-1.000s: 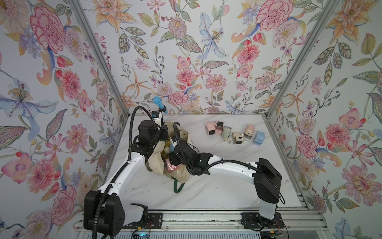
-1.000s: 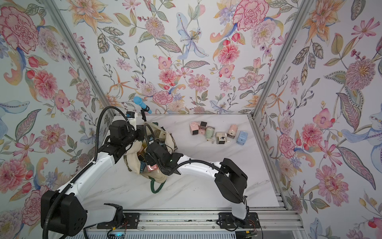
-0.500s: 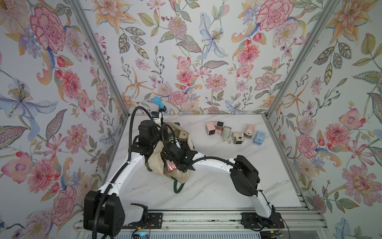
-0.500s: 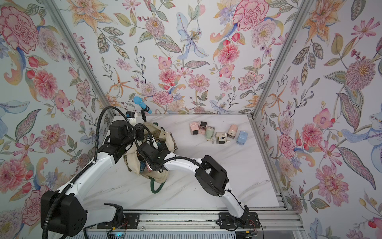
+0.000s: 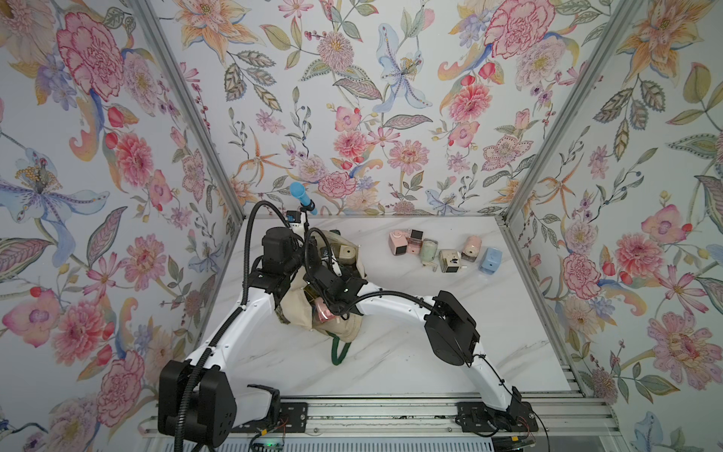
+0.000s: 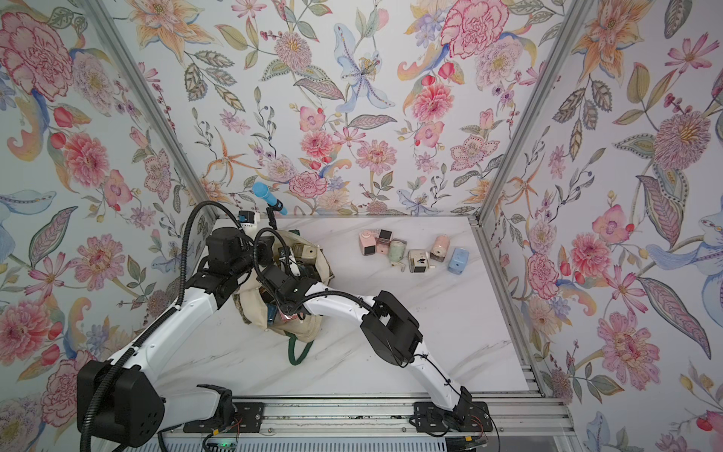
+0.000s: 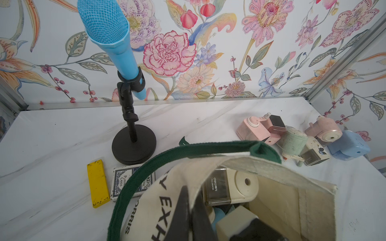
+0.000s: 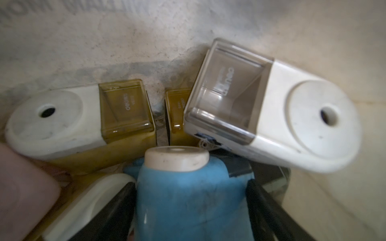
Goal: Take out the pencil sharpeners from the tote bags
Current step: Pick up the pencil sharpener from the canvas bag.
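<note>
While the left tool pinches the tote bag by its rim | right tool inside bag, fingers open on both sides of blue sharpener (cream sharpeners lie beside it) | six loose sharpeners clustered on bench, apart from bag

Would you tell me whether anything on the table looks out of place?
Yes: a yellow bar and a card deck lie beside the microphone stand, the deck partly hidden by the tote's green strap; both look like strays.
</note>
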`<action>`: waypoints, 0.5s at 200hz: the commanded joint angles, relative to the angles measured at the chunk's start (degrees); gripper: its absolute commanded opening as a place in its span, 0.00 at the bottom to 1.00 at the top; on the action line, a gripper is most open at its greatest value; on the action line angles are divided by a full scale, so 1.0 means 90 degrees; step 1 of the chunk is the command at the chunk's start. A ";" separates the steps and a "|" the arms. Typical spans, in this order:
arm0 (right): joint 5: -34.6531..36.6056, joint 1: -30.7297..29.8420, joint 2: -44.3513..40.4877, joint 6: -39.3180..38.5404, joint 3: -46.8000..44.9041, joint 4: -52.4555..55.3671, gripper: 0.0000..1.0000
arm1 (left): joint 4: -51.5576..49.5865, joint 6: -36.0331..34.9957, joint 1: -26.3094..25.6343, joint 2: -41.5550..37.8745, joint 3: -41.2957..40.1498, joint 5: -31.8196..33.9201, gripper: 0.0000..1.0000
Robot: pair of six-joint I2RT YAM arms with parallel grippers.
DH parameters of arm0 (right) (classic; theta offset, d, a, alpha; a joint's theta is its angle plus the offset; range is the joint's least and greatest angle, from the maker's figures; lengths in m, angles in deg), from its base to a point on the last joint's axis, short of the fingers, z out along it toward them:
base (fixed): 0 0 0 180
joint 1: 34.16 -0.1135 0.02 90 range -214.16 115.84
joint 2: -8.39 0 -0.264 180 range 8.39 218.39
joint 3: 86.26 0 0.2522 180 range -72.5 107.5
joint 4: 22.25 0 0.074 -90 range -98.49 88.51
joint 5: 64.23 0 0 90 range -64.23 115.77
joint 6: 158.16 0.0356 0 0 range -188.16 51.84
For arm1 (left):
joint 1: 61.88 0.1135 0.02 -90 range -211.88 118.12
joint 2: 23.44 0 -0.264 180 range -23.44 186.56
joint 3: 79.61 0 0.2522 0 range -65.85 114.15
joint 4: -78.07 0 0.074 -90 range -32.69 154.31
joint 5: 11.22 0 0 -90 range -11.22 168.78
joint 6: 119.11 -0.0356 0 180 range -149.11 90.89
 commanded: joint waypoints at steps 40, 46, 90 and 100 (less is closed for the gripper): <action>-0.0481 0.0254 -0.0792 0.0369 -0.1172 0.0801 0.72 | 0.0767 -0.0017 -0.0045 -0.0381 0.0379 -0.0094 0.00; -0.0506 0.0260 -0.0855 0.0367 -0.1237 0.0801 0.72 | 0.0766 -0.0019 -0.0050 -0.0387 0.0376 -0.0093 0.00; -0.0774 0.0296 -0.1126 0.0357 -0.1607 0.0801 0.71 | 0.0763 -0.0019 -0.0043 -0.0378 0.0379 -0.0103 0.00; -0.0802 0.0288 -0.1221 0.0317 -0.1686 0.0796 0.70 | 0.0763 -0.0021 -0.0044 -0.0382 0.0378 -0.0093 0.00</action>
